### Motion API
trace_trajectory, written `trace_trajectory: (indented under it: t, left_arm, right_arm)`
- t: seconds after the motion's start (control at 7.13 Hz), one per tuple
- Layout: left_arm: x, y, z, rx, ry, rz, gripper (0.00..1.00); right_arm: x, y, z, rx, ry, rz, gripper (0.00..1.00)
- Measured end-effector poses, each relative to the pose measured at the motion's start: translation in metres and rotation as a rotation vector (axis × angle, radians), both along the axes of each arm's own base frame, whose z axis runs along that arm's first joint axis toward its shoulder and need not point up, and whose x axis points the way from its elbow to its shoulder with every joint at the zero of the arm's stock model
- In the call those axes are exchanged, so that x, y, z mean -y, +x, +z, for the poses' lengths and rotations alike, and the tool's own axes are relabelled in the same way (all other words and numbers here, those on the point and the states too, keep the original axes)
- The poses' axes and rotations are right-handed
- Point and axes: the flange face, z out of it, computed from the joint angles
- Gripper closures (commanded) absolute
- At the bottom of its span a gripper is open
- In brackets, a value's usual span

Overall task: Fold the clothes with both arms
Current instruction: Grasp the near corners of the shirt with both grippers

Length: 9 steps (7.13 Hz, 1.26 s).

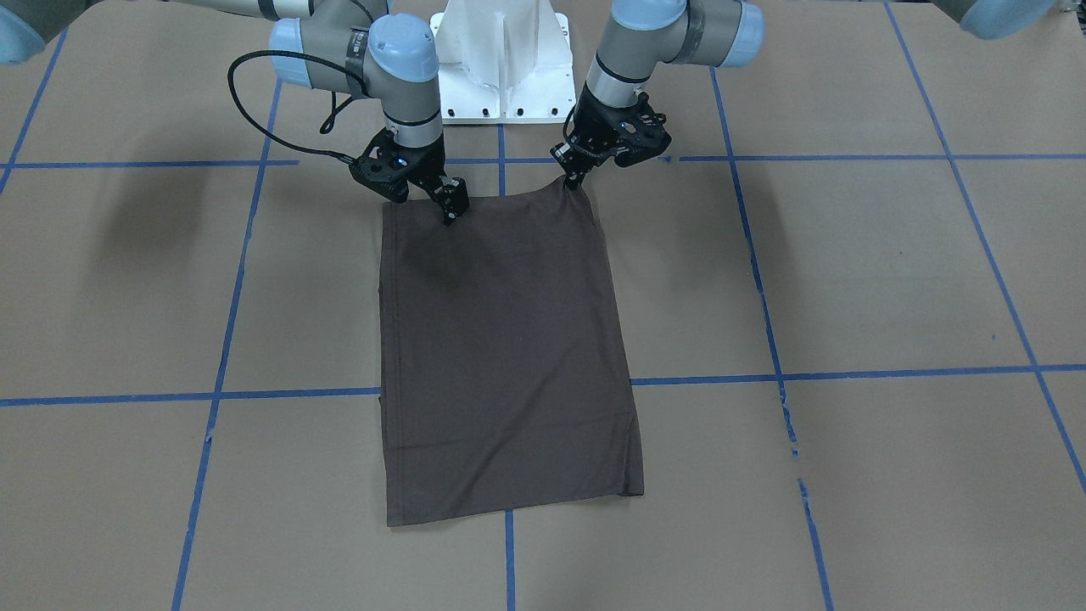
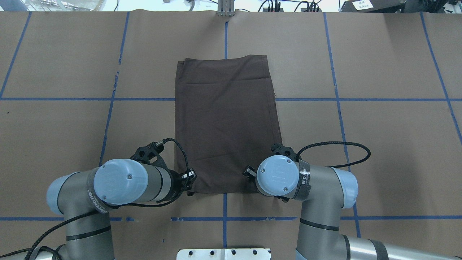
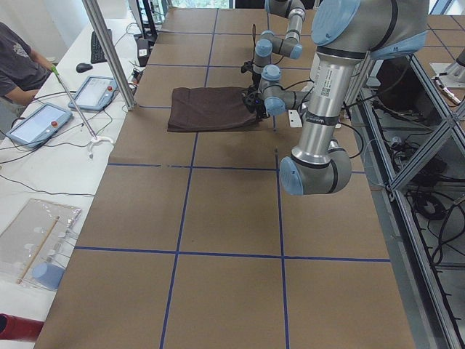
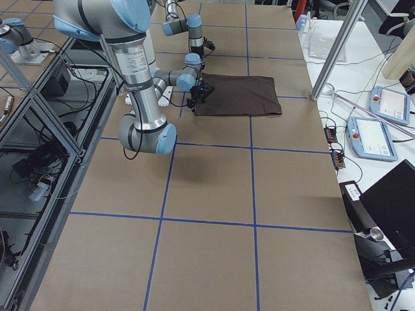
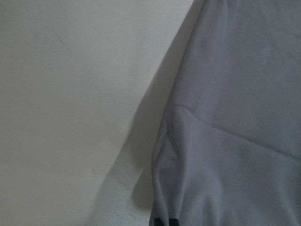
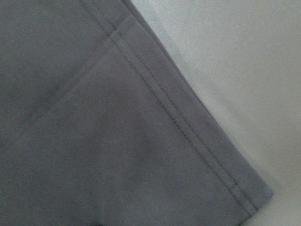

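The dark brown T-shirt (image 1: pixel 509 339) lies folded into a long rectangle on the brown table, sleeves and collar hidden. My left gripper (image 1: pixel 575 180) is shut on the shirt's near corner on the robot's side, and the cloth rises in a small peak to its tips. My right gripper (image 1: pixel 449 212) stands with fingers apart on the same near edge, about a third in from the other corner. From overhead the T-shirt (image 2: pixel 227 119) runs away from the robot, and both wrists cover its near edge. The left wrist view shows pinched cloth (image 5: pixel 235 117). The right wrist view shows a stitched hem (image 6: pixel 188 127).
Brown paper with blue tape lines (image 1: pixel 501 161) covers the table. The white pedestal base (image 1: pixel 505 59) stands just behind the grippers. A black cable (image 2: pixel 339 144) loops off the right wrist. At the far side, a person (image 3: pixel 18 62) sits by tablets (image 3: pixel 36 123).
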Motion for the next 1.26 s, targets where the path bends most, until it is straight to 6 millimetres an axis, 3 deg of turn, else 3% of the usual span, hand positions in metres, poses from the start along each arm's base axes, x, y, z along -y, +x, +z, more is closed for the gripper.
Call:
trace_trajectory:
  t: [0.42, 0.7, 1.26]
  left_arm:
    - [0.0, 0.0, -0.0003, 0.0, 0.0, 0.0, 1.0]
    - [0.0, 0.0002, -0.0006, -0.001, 0.0, 0.0, 1.0]
    - [0.0001, 0.0005, -0.0003, 0.0, 0.0, 0.001, 1.0]
  right_arm:
    - [0.0, 0.0005, -0.0025, 0.005, -0.008, 0.01, 0.78]
    - [-0.0004, 0.0007, -0.0044, 0.007, -0.012, 0.011, 0.92]
    - [0.004, 0.0025, -0.005, 0.001, -0.014, 0.018, 0.98]
